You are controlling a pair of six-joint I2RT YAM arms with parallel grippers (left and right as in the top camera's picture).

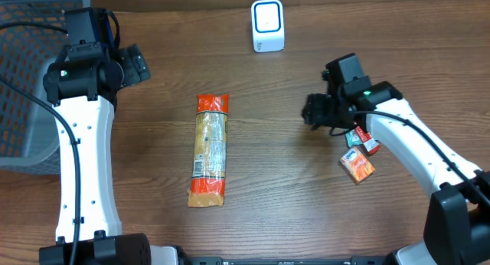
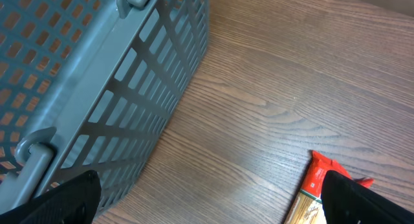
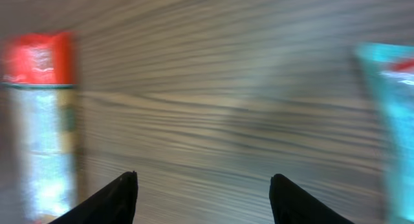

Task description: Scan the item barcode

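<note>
Pasta packet flat on the table, nothing held.
I see it lying between my arms, well apart from the white scanner. My left gripper is spread wide near the grey basket, and my right gripper has its fingers apart, clamping nothing.

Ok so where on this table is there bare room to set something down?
Bare wood lies between the pasta packet and the right arm, and right of the scanner along the far edge. It is crowded by the small packets beside that arm, and on the left by the basket and left arm.
</note>
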